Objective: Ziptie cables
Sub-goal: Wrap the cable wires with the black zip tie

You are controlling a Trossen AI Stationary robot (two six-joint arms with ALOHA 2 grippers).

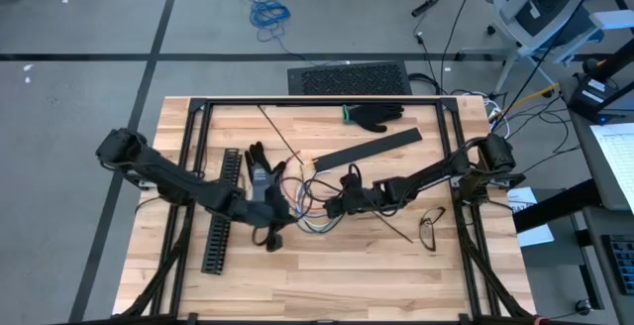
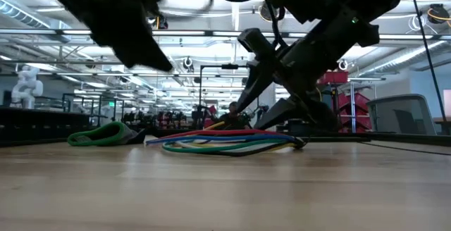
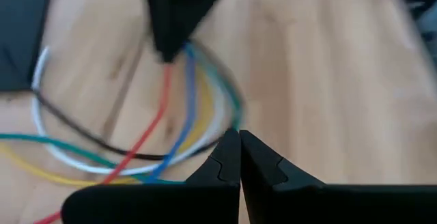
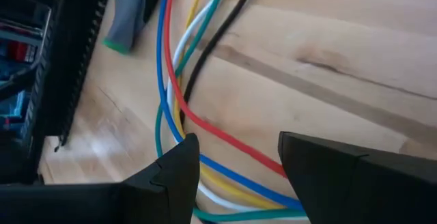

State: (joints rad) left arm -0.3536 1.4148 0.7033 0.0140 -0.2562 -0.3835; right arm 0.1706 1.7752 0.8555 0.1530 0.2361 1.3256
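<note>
— Where are your cables (image 1: 309,204)?

— They lie in a loose loop in the middle of the table (image 1: 396,275), between your two grippers. A black slotted channel (image 1: 222,209) lies to their left.

— What is your left gripper (image 3: 240,157) doing?

— Its fingers are pressed tight together with nothing in them. The tips sit just at the edge of the cable loop.

— And your right gripper (image 4: 239,159)?

— Its fingers stand wide apart, low over the table. The red, blue and yellow cables run between them.

The front edge of the desk (image 1: 327,285) lies bare. Farther back, the cables (image 1: 309,206), slotted channel (image 1: 222,211) and black strip (image 1: 369,148) crowd the middle.
</note>
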